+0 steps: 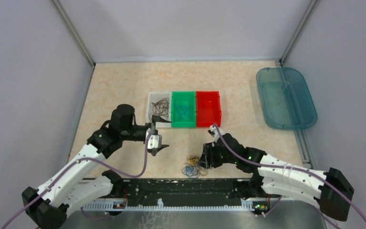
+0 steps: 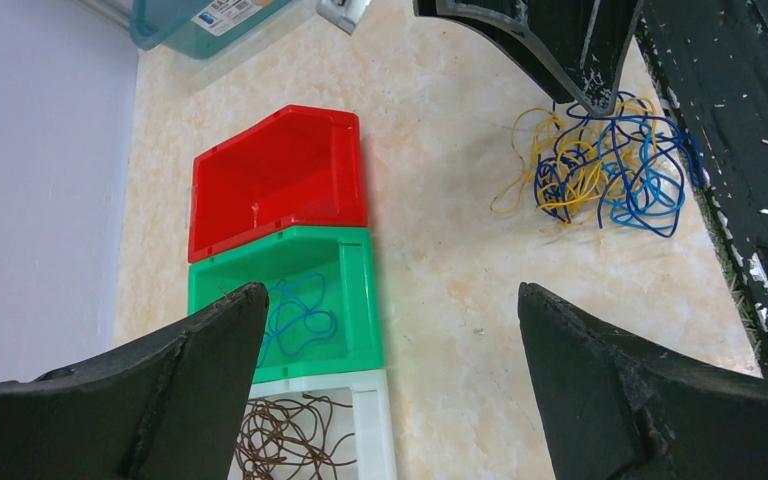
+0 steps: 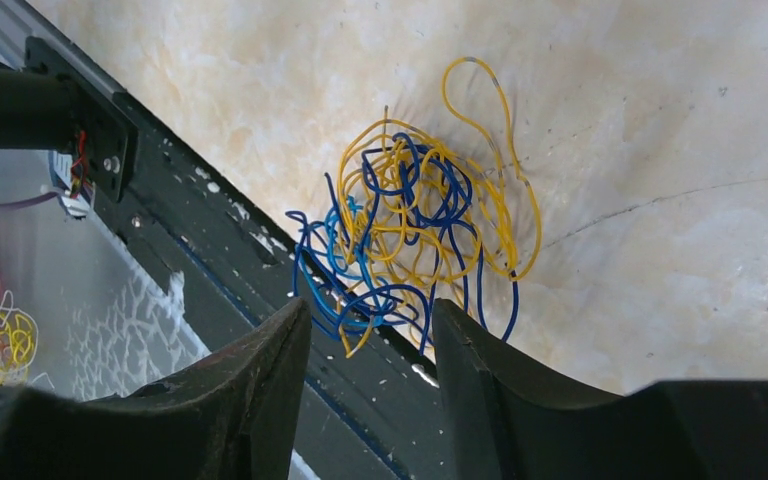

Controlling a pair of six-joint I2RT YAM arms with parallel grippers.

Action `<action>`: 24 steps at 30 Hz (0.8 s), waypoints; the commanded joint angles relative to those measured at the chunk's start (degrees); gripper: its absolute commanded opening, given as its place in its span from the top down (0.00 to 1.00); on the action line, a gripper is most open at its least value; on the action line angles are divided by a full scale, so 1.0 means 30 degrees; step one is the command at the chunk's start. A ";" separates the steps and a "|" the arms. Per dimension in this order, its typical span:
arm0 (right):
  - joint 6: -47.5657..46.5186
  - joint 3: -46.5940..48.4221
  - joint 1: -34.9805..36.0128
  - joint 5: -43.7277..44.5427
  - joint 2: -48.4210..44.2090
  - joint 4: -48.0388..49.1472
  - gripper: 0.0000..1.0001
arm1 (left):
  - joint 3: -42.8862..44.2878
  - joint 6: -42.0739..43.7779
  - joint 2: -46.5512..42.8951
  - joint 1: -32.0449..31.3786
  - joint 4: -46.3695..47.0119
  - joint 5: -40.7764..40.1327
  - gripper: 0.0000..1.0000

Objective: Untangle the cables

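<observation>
The cables (image 1: 193, 167) lie as a small tangle of blue and yellow-orange wires (image 3: 420, 215) on the table by the black base rail. My right gripper (image 3: 370, 305) is low at the tangle's right edge. Its jaws stand partly apart, with the nearest blue loops lying loose between the tips. My left gripper (image 2: 390, 292) hangs wide open and empty above the table, left of the tangle (image 2: 600, 165) and in front of the bins. One blue wire (image 2: 295, 312) lies in the green bin (image 2: 360, 300). Brown wires (image 2: 280, 440) lie in the white bin (image 2: 375, 430).
A red bin (image 2: 280, 170) with nothing in it stands to the right of the green one (image 1: 183, 125). A teal plastic tray (image 1: 286, 98) lies at the back right. The black base rail (image 1: 181, 191) runs along the near edge, and grey walls close in both sides.
</observation>
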 commanded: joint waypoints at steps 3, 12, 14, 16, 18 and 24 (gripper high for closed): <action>0.0434 -0.0129 0.0313 -0.0624 0.1221 0.2301 0.54 | -0.0036 0.0482 -0.0121 -0.0126 -0.0059 0.0746 0.00; 0.0416 0.0107 0.0308 -0.0223 0.2855 0.5640 0.67 | -0.0096 0.0534 -0.0045 -0.0155 0.0221 0.0762 0.00; 0.0339 0.0276 0.0308 -0.0462 0.3341 0.6043 0.69 | -0.0058 0.0549 -0.0046 -0.0155 0.0262 0.0757 0.00; 0.0207 0.0410 0.0322 -0.0631 0.3528 0.6223 0.70 | -0.0068 0.0521 -0.0059 -0.0155 0.0263 0.0756 0.00; 0.0073 0.0458 0.0310 -0.0655 0.3449 0.6177 0.73 | -0.0085 0.0525 -0.0100 -0.0155 0.0263 0.0752 0.00; -0.0386 0.0752 0.0309 -0.0938 0.2652 0.5383 0.75 | -0.0290 0.0331 -0.0103 -0.0155 0.0292 0.0992 0.00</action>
